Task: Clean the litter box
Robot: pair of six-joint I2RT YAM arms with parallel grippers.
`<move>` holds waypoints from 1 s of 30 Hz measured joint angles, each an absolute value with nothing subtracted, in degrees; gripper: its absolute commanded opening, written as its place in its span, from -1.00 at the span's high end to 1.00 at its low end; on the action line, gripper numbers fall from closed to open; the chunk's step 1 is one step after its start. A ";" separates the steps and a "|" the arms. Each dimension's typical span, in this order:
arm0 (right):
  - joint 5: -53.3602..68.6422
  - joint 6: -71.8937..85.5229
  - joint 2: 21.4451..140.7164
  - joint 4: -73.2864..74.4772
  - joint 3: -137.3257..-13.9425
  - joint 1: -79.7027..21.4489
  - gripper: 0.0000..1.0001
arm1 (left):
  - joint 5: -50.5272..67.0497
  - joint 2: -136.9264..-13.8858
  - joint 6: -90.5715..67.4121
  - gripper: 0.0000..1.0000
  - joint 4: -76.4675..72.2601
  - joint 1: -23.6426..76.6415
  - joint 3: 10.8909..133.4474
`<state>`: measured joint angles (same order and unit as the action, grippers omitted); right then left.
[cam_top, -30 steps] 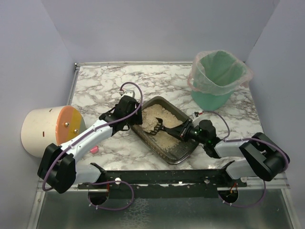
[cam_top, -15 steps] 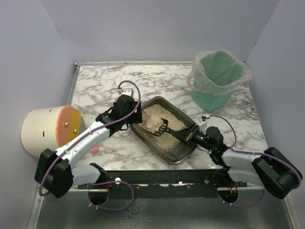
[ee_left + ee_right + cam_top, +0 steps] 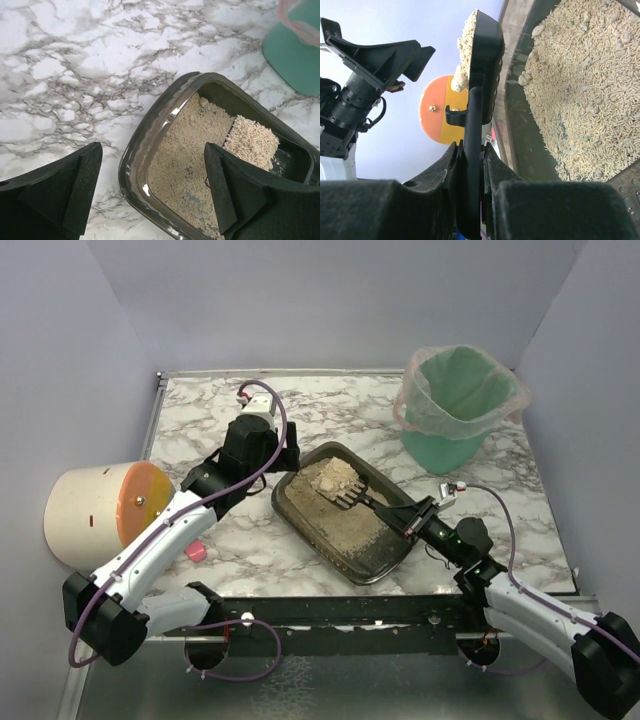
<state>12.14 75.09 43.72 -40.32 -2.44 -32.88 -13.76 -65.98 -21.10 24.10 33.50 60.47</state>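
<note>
Right now, gripping the thin handle of a black slotted plastic scoop in the right tool, shut tight on it to stop any slipping. Holding the scoop head up over the shallow dark grey-brown plastic litter box, with a heap of beige litter piled on top. Held above the box, probably, to let loose clean bits drop back through the slots and not onto the white marble-look table. Hovering at the other side, the left tool, spread wide and holding nothing, one finger over the marble and the other over the litter, with the far left corner of the box in between. Rising there, well clear of the rim and not steadying the box. Litter box in the middle of the table, set at a slant between the two arms, with a bare dark patch at the end near the right tool and pellets over the rest. Round green plastic bucket lined with a clear bag at the far right corner, well apart from the box, likely meant for the dirty lump. Big cream tub with an orange end lying on its side at the left edge, and a small pink thing near it on the table. Plain pale lilac walls on three sides, soft even light.
</note>
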 measured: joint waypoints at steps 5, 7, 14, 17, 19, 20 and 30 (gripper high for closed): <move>11.62 74.94 40.42 -37.32 -2.00 -32.58 0.98 | -15.64 -63.57 -18.31 -0.88 23.14 33.50 60.49; 11.53 75.02 39.40 -35.90 -1.67 -32.53 0.99 | -16.12 -62.35 -17.23 -0.90 22.04 33.50 59.57; 12.29 75.88 38.17 -34.22 -1.37 -32.05 0.99 | -17.21 -58.72 -15.53 -0.98 19.11 33.50 54.87; 12.78 75.88 38.06 -33.08 -1.74 -31.62 0.98 | -17.32 -57.49 -15.42 -0.98 18.41 33.50 53.25; 12.88 76.23 37.32 -33.04 -1.65 -31.48 0.99 | -17.41 -57.17 -15.40 -0.98 18.15 33.50 52.82; 13.30 76.34 37.63 -33.91 -1.65 -31.48 0.99 | -17.45 -57.08 -15.40 -0.98 18.04 33.50 52.71; 14.98 77.34 37.56 -33.28 -1.74 -29.91 0.99 | -17.65 -55.96 -15.38 -0.98 17.63 33.50 52.25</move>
<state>14.98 77.34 37.56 -33.28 -1.74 -29.91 -17.65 -55.96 -15.38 17.63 33.50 52.25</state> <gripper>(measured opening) 0.201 0.989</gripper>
